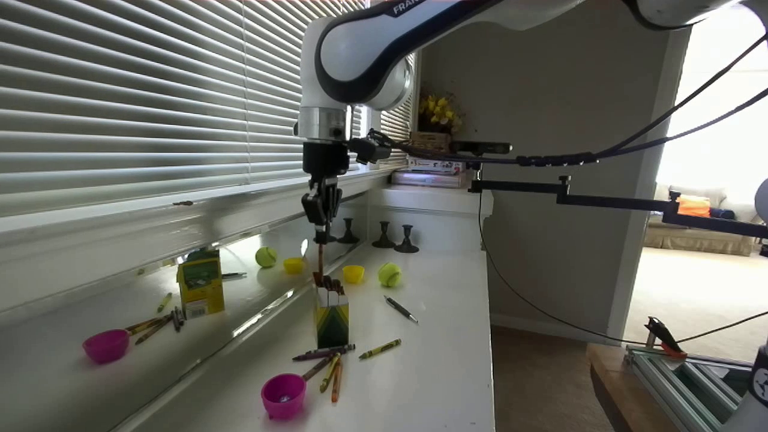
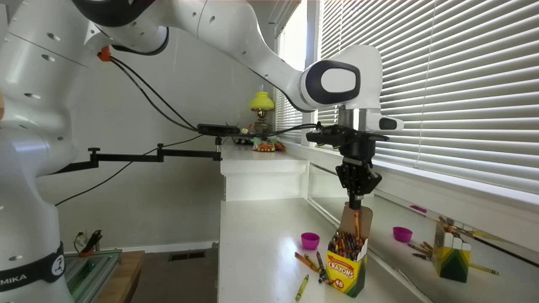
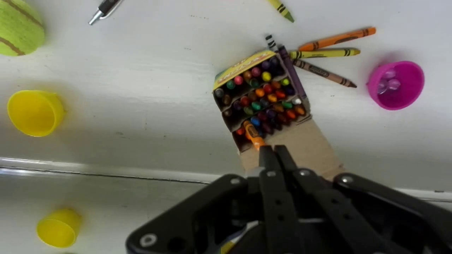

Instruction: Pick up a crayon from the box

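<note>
As jaws pinch one orange crayon [image 3: 253,132] at box [image 2: 342,273] top — six crayons [image 3: 325,53] lie loose.

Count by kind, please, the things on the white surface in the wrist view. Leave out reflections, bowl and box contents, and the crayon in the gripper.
Loose crayons: 6 (yellow-green one, orange one, yellow one, brown one, purple one, mostly hidden one)
Bowls: 2 (pink bowl, yellow bowl)
Crayon box: 1
Tennis ball: 1
Pen: 1
Total: 11
</note>
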Action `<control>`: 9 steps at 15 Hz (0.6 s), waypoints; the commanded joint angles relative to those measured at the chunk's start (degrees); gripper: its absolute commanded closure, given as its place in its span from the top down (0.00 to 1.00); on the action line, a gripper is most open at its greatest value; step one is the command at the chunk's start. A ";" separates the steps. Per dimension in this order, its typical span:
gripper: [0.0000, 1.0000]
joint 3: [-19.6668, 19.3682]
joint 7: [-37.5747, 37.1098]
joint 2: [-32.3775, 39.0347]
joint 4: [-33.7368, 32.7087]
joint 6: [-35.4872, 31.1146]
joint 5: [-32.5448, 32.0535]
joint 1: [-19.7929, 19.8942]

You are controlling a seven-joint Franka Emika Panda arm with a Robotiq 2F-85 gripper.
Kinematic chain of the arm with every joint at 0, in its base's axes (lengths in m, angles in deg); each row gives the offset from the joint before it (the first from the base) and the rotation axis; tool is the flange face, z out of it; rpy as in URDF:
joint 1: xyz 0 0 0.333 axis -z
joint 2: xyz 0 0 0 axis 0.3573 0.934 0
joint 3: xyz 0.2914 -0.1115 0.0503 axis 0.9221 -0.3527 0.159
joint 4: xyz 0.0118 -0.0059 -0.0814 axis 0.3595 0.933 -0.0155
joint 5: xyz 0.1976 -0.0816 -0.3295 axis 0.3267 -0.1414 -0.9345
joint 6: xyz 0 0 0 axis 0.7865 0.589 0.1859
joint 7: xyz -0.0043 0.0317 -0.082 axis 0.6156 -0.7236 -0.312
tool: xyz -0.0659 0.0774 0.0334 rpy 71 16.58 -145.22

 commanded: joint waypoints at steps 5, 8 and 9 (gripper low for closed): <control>0.01 1.25 5.25 -9.38 0.98 13.08 -1.26 -0.21; 0.01 2.38 9.93 -10.50 0.25 21.41 -0.20 -0.46; 0.01 2.81 11.53 -10.42 0.01 24.10 0.08 -0.59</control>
